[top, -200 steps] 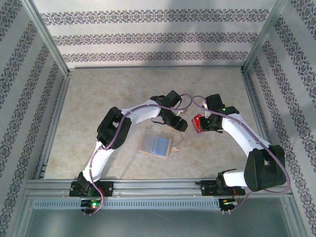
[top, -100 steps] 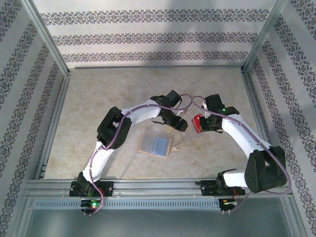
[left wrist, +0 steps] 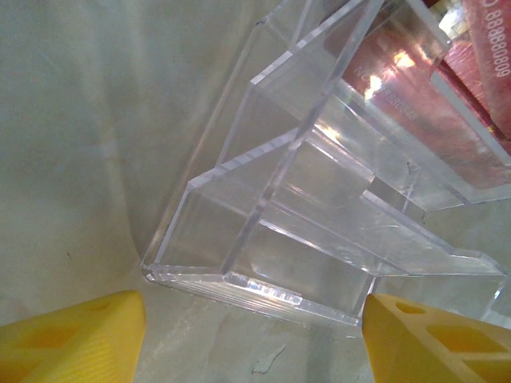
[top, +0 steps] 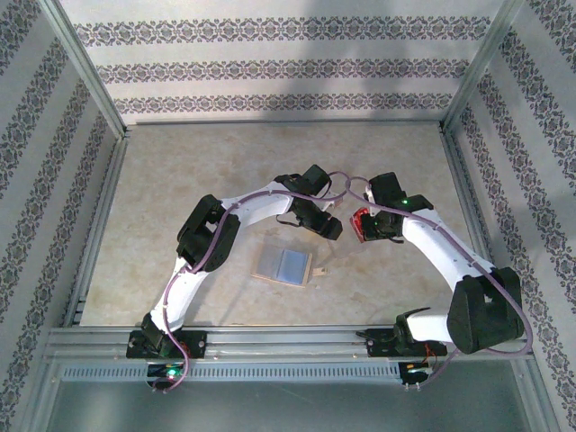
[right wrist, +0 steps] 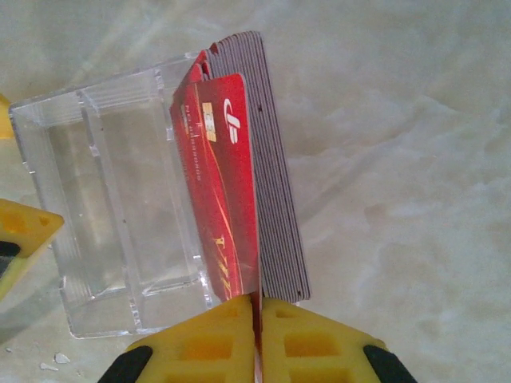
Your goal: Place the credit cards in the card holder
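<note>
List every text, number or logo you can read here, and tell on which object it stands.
"8888069", roughly, blurred and cut off: white digits on a red card face.
White J-like logo: gripped red card in the right claw.
Gold lettering and fine white print on it: too blurred to read.

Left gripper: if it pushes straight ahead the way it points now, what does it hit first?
The clear compartmented box: its near wall sits right ahead, between the fingers of the open left gripper. The red cards lie beyond it. Depth is hard to judge, but it looks close.
</note>
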Available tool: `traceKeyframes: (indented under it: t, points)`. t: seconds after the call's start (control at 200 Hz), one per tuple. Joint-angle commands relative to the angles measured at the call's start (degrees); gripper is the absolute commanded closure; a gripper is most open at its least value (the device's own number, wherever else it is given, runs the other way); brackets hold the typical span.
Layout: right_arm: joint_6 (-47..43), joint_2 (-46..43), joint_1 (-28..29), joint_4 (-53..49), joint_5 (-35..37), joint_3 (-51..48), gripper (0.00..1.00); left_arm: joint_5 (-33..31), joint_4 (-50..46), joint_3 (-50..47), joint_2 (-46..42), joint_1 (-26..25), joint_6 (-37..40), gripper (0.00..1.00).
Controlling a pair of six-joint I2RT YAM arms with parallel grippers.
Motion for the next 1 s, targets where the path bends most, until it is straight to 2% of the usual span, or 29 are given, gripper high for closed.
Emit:
traceKeyframes:
  t: [0.0,0.465,0.795,0.994]
  points:
    - [-1.1,-1.2,0.5,-1.1,2.3,0.6,0.93,-3.9,-3.5,-0.4,3.3,-0.3,1.4,0.28]
    - [-1.3,-5.2,0.8,0.7,-3.4,0.1,1.0,-3.6,-3.7,-0.1,2.7,-0.3,1.3,0.28]
    - [4.4,-11.9,-2.3,1.5,-13.4,0.9,1.0,-2.6,-5.0,1.7,-2.2,0.6,0.9,0.17]
    - [10.8,-17.4,-3.5,4.4,-19.4,1.1,1.0,-2.8,-4.3,-0.6,-10.1,1.9,1.0,0.1]
